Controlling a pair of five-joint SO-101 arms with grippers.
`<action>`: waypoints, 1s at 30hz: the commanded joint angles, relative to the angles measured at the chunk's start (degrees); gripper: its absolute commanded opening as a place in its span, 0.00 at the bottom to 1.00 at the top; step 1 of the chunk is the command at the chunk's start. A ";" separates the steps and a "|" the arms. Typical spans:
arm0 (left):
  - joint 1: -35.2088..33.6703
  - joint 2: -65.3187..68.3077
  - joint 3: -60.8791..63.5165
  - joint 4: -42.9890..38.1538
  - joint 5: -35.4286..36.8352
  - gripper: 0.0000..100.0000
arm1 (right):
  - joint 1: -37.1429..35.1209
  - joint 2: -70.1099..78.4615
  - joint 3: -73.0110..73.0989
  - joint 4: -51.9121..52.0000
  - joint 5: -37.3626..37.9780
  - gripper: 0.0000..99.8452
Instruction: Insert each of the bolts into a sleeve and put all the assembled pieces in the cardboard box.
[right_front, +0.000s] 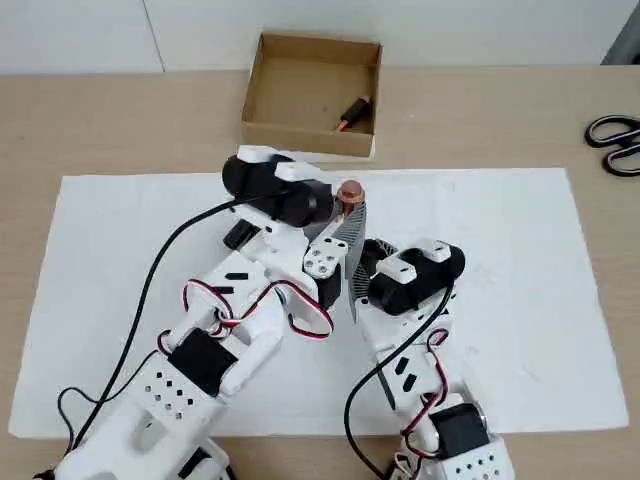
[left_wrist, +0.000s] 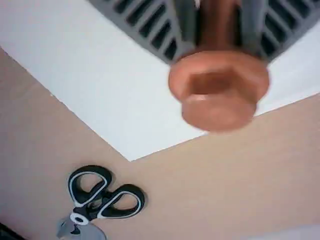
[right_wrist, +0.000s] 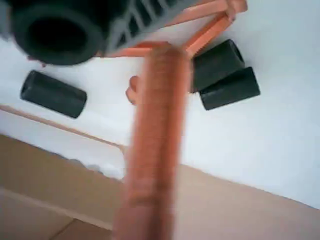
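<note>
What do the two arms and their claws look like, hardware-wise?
Left arm and right arm: white printed shells around black servo blocks. Red, white and black wire bundles loop between joints; a thicker black cable trails along each. Rows of small holes on the left arm's lower segment. Left claw and right claw: grey slotted fingers.

You will find no text, number, label or sign that can be read in these pictures. The cardboard box in the upper middle of the high view has plain brown walls. The white sheet under the arms is blank. The scissors at the right edge show no print that you could make out.
</note>
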 joint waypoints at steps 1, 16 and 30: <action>0.00 -1.67 -0.48 -3.08 0.18 0.01 | -1.36 -0.92 -0.18 -0.92 0.44 0.00; 0.00 -1.58 9.01 -16.70 -0.09 0.01 | -2.24 -0.84 -0.18 -0.92 0.35 0.00; 0.35 -1.58 9.10 -16.53 -0.09 0.01 | -2.24 -0.84 -0.18 -0.92 0.35 0.00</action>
